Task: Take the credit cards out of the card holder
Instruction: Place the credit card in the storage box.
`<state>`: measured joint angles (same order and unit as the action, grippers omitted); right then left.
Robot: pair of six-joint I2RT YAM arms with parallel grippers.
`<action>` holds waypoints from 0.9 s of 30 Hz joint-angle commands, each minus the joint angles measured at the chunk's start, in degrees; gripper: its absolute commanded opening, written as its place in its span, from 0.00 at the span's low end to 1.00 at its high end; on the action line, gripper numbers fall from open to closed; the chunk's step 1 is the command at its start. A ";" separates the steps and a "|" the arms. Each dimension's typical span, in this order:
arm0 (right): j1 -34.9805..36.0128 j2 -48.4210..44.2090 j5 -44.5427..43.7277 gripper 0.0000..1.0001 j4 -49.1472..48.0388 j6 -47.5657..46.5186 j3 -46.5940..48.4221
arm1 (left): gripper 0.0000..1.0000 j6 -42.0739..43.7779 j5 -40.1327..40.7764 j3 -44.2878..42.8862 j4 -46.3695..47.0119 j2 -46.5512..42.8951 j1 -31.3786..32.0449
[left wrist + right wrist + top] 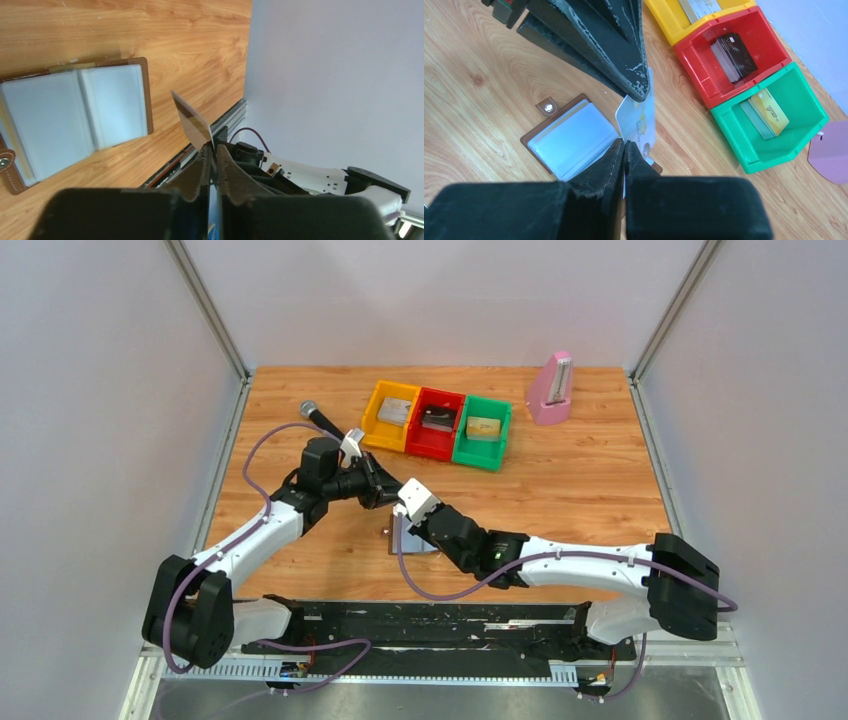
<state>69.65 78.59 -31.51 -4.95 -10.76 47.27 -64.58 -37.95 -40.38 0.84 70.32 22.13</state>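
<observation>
Looking down from above, I see my left arm [260, 530] and my right arm [580, 565] meet right over the card holder [418, 546], which lies on the wooden table [580, 480] and is mostly hidden beneath them. Beyond the card holder, a yellow bin [385, 438], a red bin [432, 448] and a green bin [478, 455] stand in a row. From my left wrist, my left claw [212, 152] is narrow, pinching the edge of a white card [192, 122] with a dark stripe, held in the air beside the card holder. The card holder lies open and flat, both pale blue panels up inside the brown rim. From my right wrist, my right claw [625, 150] is nearly closed with the card at its tips. It hovers over the card holder's edge, and the card reaches from its tips to the left claw's dark fingers [619, 55].
</observation>
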 commanded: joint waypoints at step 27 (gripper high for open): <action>-20.34 -23.75 34.63 0.73 11.00 24.63 -5.87 | 0.00 31.43 -5.78 -8.26 -10.72 5.13 0.02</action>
<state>49.65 54.68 -0.23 5.32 10.83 40.97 -38.11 -44.07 -44.75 -6.26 75.16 22.13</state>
